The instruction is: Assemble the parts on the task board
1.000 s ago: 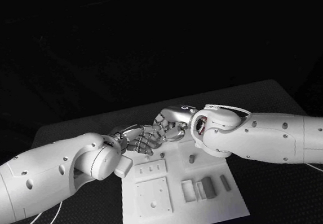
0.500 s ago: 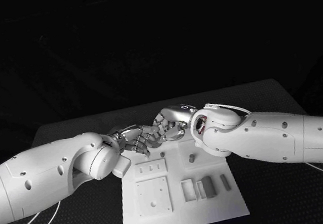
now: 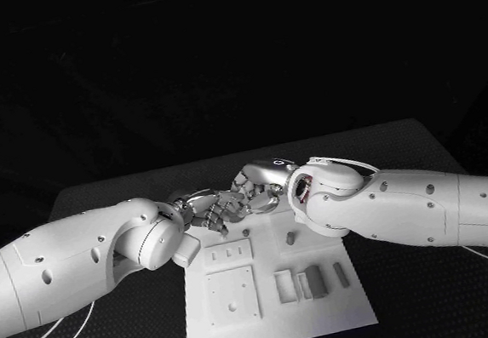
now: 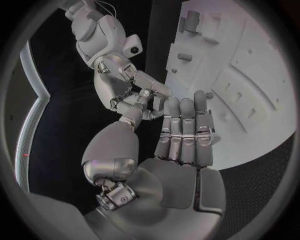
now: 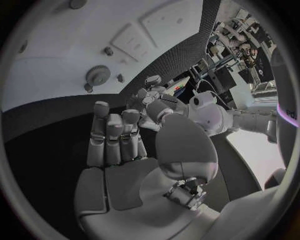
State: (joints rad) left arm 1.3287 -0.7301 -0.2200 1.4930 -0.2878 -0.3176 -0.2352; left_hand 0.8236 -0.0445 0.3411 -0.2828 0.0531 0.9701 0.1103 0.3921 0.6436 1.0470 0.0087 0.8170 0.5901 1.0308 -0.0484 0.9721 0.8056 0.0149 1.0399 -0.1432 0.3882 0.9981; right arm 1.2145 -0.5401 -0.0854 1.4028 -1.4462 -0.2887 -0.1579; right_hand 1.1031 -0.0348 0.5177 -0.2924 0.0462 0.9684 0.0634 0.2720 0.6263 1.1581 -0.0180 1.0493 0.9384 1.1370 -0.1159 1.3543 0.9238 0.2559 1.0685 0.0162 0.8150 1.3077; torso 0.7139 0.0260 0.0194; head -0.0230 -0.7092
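Plainly, the parts [image 3: 314, 281] are small, rigid and light, likely smooth plastic that could slip from metal fingertips; I would pinch each across its narrow sides. Several stand in slots toward the near right of the task board [image 3: 281, 327], which lies mid-worktop [image 3: 390, 147]; a small peg [image 3: 290, 237] stands nearer the board's far edge, and a toothed round piece [image 5: 98, 75] lies there too. Both hands meet above that far edge. The left hand [image 3: 210, 209] and right hand [image 3: 259, 185] have fingertips touching or nearly so, fingers partly curled; whether anything is pinched between them I cannot tell.
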